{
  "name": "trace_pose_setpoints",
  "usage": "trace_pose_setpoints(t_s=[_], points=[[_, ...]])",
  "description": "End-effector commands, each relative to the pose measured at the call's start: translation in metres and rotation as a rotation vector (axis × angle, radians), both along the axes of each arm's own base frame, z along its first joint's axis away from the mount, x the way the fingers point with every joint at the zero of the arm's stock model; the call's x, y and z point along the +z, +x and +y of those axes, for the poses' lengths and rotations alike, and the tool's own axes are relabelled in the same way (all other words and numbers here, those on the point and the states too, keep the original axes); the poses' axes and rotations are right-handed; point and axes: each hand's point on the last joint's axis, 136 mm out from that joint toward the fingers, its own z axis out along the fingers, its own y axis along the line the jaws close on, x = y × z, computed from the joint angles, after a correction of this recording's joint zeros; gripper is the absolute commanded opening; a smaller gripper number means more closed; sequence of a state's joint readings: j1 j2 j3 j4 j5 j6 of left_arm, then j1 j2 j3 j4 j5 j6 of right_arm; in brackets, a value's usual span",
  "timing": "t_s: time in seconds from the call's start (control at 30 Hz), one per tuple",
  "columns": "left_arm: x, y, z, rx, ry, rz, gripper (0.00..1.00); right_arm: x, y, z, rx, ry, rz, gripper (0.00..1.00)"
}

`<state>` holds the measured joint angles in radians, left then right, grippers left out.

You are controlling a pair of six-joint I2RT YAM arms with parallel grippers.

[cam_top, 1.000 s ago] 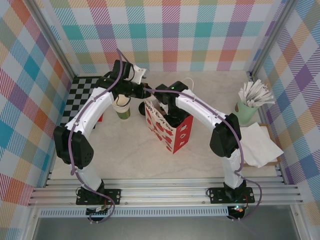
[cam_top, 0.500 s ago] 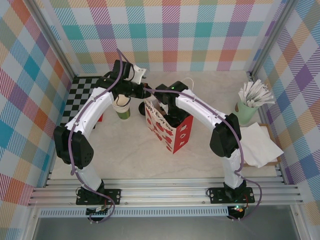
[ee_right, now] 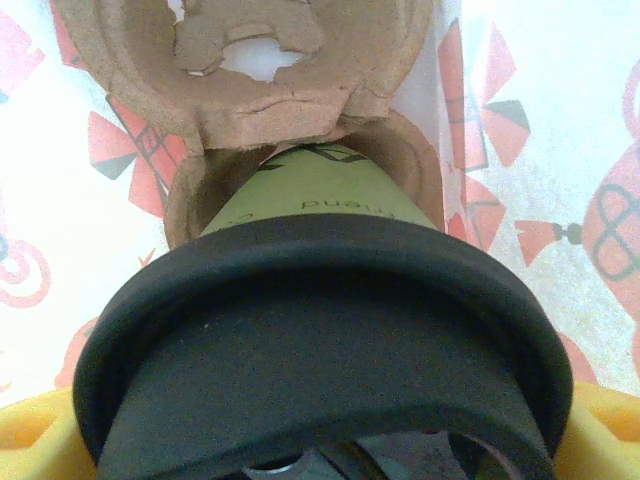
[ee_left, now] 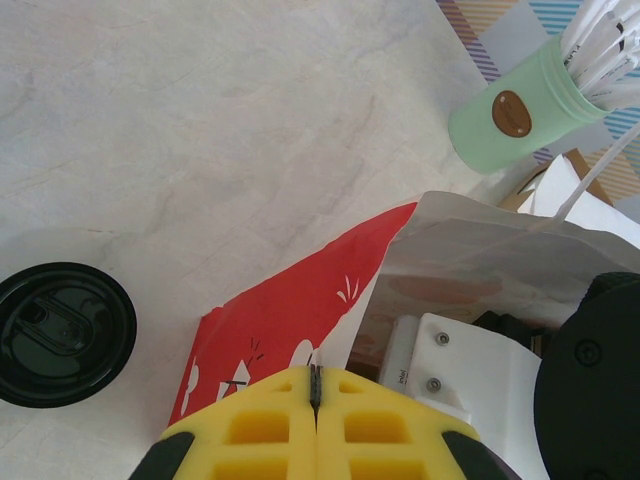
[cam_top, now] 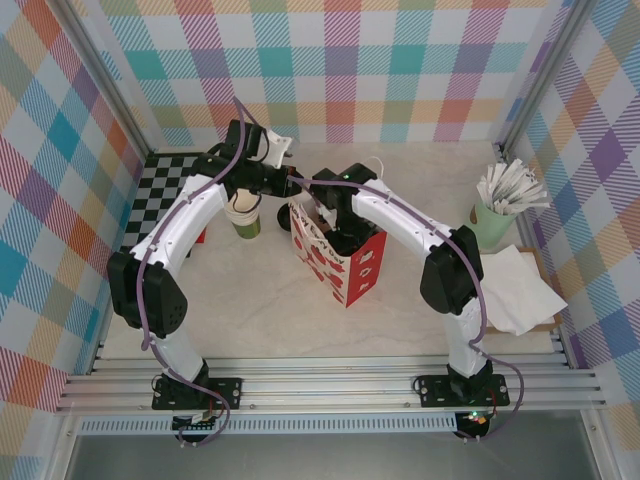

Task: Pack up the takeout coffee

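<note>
Right wrist view: my right gripper (ee_right: pixel 318 440) stands wide, its yellow fingers (ee_right: pixel 35 445) pressed to either side of the takeout coffee (ee_right: pixel 320 330), whose black lid sits right under the lens with the green band beyond it. The cup's base rests in a pocket of a brown cardboard carrier (ee_right: pixel 250 60), down inside the bag (ee_right: pixel 520 150), where the red print shows through the pale paper walls. From the left wrist, my left gripper (ee_left: pixel 316 372) is pressed fully together, and the bag's rim runs straight into the seam between its pads, so I take it as pinched there. Just past the bag, a second round black lid (ee_left: pixel 62 335) sits on the table (ee_left: pixel 200 120), a pale marbled surface. Farther off stands a mint cup (ee_left: pixel 512 115) full of white sticks (ee_left: pixel 610 50). From above, a cream-and-green cup (cam_top: pixel 243 215) stands under my left arm, near a black-and-white checkered mat (cam_top: pixel 165 190). White napkins (cam_top: pixel 520 290) lie at the right edge. Pastel plaid walls (cam_top: pixel 350 60) close in three sides, and aluminium rails (cam_top: pixel 330 385) run along the near edge.
</note>
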<state>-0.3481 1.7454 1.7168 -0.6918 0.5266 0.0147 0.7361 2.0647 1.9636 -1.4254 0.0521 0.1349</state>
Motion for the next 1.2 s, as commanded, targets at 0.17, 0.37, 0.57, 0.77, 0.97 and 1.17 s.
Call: trace_pose_setpoints(t_s=[0.17,0.37,0.57,0.77,0.97,1.17], points=[[-0.009,-0.005,0.001,-0.008,-0.008,0.044,0.00,-0.005,-0.001,-0.005,0.014,-0.024,0.015,0.33],[-0.009,-0.004,0.001,-0.008,-0.010,0.046,0.00,-0.007,-0.001,-0.008,0.013,-0.039,0.018,0.33],[-0.009,-0.004,0.000,-0.009,-0.010,0.048,0.00,-0.007,-0.002,-0.009,0.013,-0.047,0.017,0.33],[-0.009,-0.003,0.000,-0.008,-0.011,0.048,0.00,-0.007,-0.002,-0.010,0.013,-0.048,0.016,0.33],[-0.009,-0.003,0.000,-0.009,-0.012,0.049,0.00,-0.008,-0.003,-0.010,0.012,-0.053,0.019,0.33],[-0.009,-0.004,0.000,-0.010,-0.013,0.049,0.00,-0.008,-0.002,-0.013,0.009,-0.063,0.015,0.33]])
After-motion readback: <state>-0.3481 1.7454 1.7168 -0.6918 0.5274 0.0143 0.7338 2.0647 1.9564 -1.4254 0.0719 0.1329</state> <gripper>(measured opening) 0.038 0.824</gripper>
